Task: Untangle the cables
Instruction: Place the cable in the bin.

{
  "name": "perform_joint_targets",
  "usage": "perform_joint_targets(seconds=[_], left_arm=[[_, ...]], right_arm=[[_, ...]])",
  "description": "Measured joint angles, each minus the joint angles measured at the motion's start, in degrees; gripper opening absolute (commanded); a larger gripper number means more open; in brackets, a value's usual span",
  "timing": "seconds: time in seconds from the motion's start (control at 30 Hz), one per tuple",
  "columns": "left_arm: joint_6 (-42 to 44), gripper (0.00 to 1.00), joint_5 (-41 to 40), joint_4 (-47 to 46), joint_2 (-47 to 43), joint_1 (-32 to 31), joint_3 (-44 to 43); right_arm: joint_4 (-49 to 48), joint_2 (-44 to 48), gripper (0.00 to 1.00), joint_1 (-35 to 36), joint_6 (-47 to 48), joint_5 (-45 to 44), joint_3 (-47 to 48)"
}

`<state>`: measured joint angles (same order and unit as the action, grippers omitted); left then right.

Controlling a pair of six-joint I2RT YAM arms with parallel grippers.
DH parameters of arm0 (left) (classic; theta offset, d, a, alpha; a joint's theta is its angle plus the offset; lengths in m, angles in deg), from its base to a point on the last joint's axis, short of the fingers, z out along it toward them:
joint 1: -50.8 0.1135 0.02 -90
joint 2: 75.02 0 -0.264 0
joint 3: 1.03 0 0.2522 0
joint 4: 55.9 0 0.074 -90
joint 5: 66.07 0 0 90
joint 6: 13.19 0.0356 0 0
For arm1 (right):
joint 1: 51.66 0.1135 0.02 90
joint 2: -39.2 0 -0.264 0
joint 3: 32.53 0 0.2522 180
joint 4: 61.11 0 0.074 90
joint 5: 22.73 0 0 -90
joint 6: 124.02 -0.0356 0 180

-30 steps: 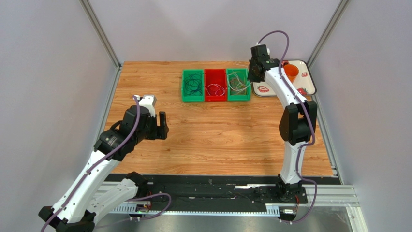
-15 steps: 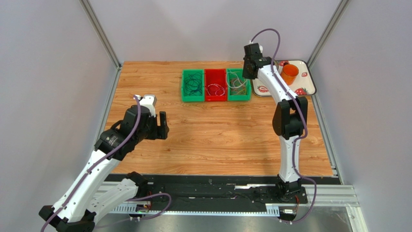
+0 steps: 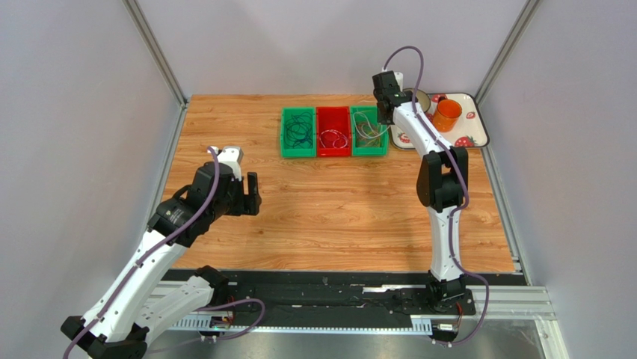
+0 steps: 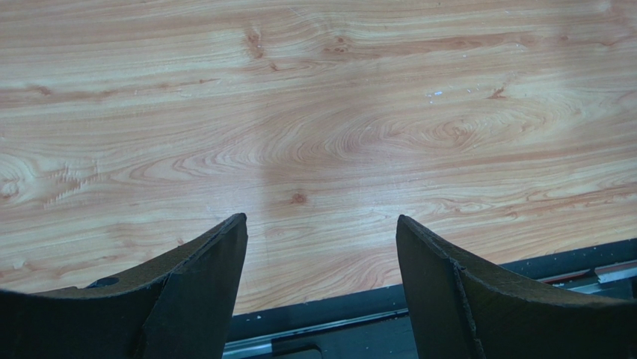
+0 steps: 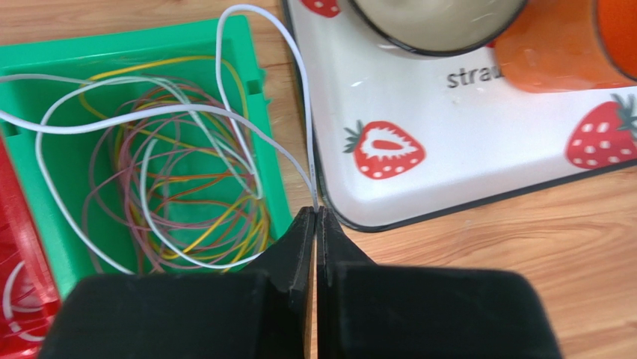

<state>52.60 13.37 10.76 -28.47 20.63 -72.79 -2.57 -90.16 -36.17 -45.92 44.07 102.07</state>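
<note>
**Pinching white cable (image 5: 224, 112) beside the rightmost green bin (image 5: 149, 34)**

Right hand (image 5: 315, 213): fingers pressed together on the white cable, just right of the bin, at the strawberry tray's (image 5: 463, 149) edge. The cable loops over the bin's rim into the tangled yellow, purple and white cables (image 5: 179, 187) inside. Left hand (image 4: 320, 221): spread wide above the surface (image 4: 336, 112), well left of the bin.

Pinched in the tightly closed right gripper (image 5: 315, 215), at the corner of a strawberry-print tray (image 5: 463, 127): a white cable (image 5: 306, 101), looped back over the rim of a green bin (image 5: 149, 37) of yellow, purple and white cables (image 5: 232, 224).
</note>
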Motion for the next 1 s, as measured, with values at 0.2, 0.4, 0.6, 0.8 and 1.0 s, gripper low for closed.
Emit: perform_joint_targets(seconds=[0.2,0.4,0.6,0.8,1.0], left_arm=[[0.0,0.81,0.0,0.0,0.22,0.15,0.0],[0.02,0.82,0.0,0.02,0.24,0.26,0.0],[0.07,0.82,0.02,0.0,0.24,0.26,0.0],[0.07,0.82,0.02,0.0,0.2,0.28,0.0],[0.07,0.81,0.02,0.02,0.07,0.28,0.0]], right_arm=[[-1.38,0.0,0.0,0.17,2.8,-6.25,-0.02],[-5.46,0.35,0.0,2.38,5.03,-10.43,-2.95],[-6.78,0.35,0.0,7.39,6.69,-12.2,-3.72],[-6.95,0.33,0.0,9.62,6.75,-11.17,-3.65],[-7.45,-0.94,0.0,8.44,6.73,-10.54,-2.6]])
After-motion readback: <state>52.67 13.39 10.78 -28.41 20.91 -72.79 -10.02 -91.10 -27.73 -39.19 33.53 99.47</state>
